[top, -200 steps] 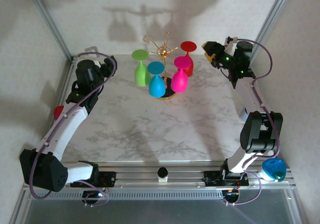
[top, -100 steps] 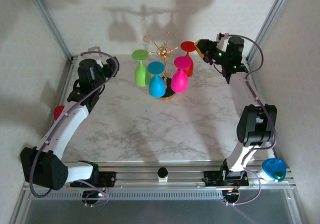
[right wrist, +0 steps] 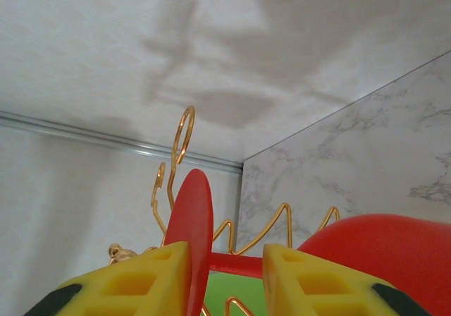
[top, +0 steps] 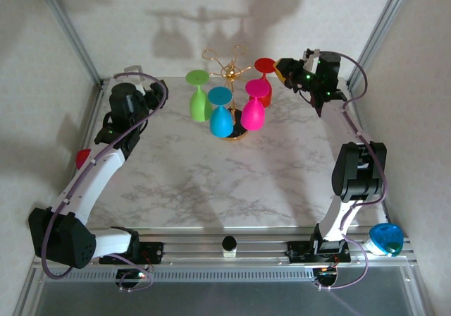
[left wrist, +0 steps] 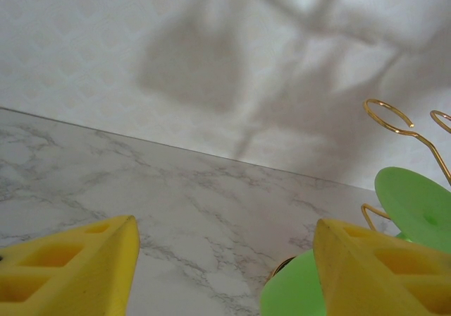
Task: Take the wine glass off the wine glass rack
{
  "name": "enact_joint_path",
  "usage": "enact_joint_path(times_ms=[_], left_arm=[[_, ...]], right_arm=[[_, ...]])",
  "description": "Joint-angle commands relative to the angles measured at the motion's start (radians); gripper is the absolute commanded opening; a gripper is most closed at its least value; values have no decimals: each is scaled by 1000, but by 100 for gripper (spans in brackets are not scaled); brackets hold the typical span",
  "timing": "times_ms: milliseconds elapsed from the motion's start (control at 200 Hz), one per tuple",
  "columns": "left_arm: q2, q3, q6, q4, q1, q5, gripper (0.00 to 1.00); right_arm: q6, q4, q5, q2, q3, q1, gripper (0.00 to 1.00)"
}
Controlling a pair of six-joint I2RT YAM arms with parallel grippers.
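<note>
The wine glass rack [top: 224, 68], thin gold wire on a dark round base, stands at the back of the marble table. Hanging upside down from it are green [top: 199, 99], blue [top: 220, 116], pink [top: 253, 110] and red [top: 265, 82] wine glasses. My right gripper [top: 283, 70] sits at the red wine glass's foot. In the right wrist view the red foot disc [right wrist: 190, 231] rests against the left finger, the stem [right wrist: 238, 264] crosses the gap just past the tips, and the bowl [right wrist: 384, 252] lies behind the right finger; the gripper [right wrist: 225, 277] is narrowly open. My left gripper [top: 156, 92] [left wrist: 225, 263] stands open left of the green glass [left wrist: 416, 199].
Gold wire loops [right wrist: 182, 136] curl right behind the red foot. Metal frame posts rise at the back left [top: 67, 27] and back right [top: 384, 27]. Off the table lie a blue thing [top: 386, 238] at the front right and a red thing [top: 83, 159] at the left.
My right gripper has moved left up to the red glass's foot and its jaws have narrowed. The left arm has not moved.
</note>
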Motion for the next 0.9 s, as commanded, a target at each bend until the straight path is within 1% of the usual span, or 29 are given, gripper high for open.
enact_joint_path(times_ms=[0,125,330,626,721,896], left_arm=[[-22,-4,23,21,-8,-1,66],[-20,-6,26,23,-10,-3,67],[-24,-12,29,23,-9,-10,67],[-30,-18,36,20,-9,-21,67],[-28,-17,36,21,-10,-22,66],[-28,-17,34,19,-10,-21,66]], right_arm=[[21,47,-4,14,44,1,30],[31,50,-8,20,52,1,27],[57,74,-9,27,57,1,25],[63,69,-19,32,59,1,25],[60,63,-21,34,59,1,28],[58,61,-30,31,48,1,28]])
